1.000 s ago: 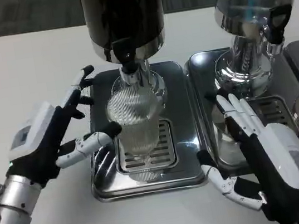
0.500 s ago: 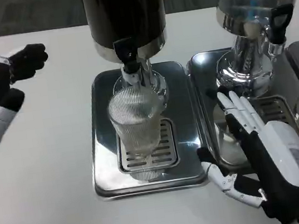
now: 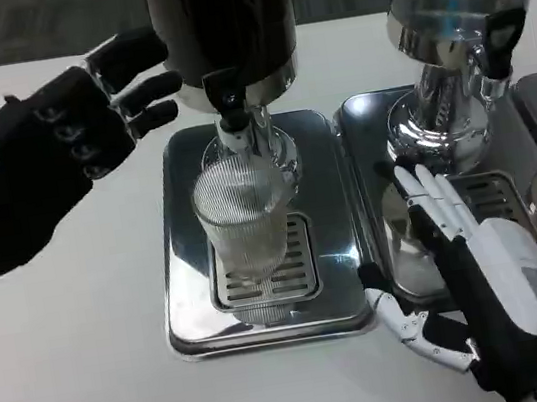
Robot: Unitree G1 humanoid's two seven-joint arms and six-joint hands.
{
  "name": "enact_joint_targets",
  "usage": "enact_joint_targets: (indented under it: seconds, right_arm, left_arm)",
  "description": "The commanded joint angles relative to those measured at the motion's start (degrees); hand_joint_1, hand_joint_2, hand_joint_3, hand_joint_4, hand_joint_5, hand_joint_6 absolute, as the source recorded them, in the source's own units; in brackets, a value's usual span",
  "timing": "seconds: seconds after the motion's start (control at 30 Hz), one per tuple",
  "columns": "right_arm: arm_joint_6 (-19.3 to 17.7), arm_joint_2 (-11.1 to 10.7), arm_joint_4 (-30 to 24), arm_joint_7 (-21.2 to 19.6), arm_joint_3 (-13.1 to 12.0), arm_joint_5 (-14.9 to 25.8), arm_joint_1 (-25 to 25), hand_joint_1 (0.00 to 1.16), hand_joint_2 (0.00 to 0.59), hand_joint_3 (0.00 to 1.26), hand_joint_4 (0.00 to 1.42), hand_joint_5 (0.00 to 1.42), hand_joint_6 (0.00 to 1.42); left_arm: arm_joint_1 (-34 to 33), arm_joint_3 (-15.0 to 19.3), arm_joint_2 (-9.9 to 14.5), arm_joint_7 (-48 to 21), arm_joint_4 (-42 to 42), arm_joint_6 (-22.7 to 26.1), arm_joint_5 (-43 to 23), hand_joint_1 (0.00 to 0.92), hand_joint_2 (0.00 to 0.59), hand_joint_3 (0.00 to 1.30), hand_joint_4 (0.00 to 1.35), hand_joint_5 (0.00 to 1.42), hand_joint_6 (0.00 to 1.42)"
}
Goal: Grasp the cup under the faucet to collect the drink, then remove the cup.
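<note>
You see a white table; on it sit three steel drip trays, one at the centre, two to the right.

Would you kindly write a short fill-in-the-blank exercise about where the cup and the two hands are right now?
1. The ribbed cup stands on the drip tray, directly under the ____.
2. The left hand is raised with its ____ toward the camera.
3. The right hand holds ____.

Missing words: faucet; palm; nothing
</note>
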Motion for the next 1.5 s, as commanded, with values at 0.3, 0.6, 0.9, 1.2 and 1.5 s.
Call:
enact_joint_targets:
  seconds: [0.3, 0.6, 0.9, 1.2, 1.5]
  right_arm:
    - [-1.26, 0.91, 1.55, -2.42, 0.62, 0.33, -0.74, 0.54, 0.413, 0.07, 0.00, 0.00, 0.23]
    - [-1.34, 1.24, 2.98, -3.02, 0.45, 0.64, -1.16, 0.54, 0.413, 0.07, 0.00, 0.00, 0.23]
    - [-1.48, 1.70, 2.99, -3.74, 0.74, 0.66, -0.51, 0.54, 0.413, 0.07, 0.00, 0.00, 0.23]
    - [-1.42, 1.77, 3.05, -3.95, 0.68, 1.12, -0.17, 0.53, 0.421, 0.07, 0.00, 0.00, 0.23]
    - [-1.42, 1.85, 3.32, -4.47, 0.85, 1.54, -0.26, 0.52, 0.423, 0.07, 0.00, 0.00, 0.23]
  left_arm:
    - [-9.57, 1.88, -0.82, -6.30, 8.46, 8.56, 4.53, 0.000, 0.051, 0.08, 0.00, 0.03, 0.01]
    - [-14.45, 2.41, -2.32, -9.91, 16.35, 8.51, 8.26, 0.000, 0.059, 0.13, 0.00, 0.05, 0.02]
    - [-15.22, 2.17, -3.39, -11.93, 14.90, 10.25, 8.99, 0.000, 0.064, 0.15, 0.01, 0.06, 0.02]
    - [-16.45, 1.79, -4.56, -11.54, 15.46, 8.48, 11.98, 0.000, 0.064, 0.15, 0.01, 0.06, 0.02]
    - [-17.30, 1.87, -5.27, -11.10, 16.12, 5.74, 14.17, 0.000, 0.070, 0.16, 0.01, 0.05, 0.02]
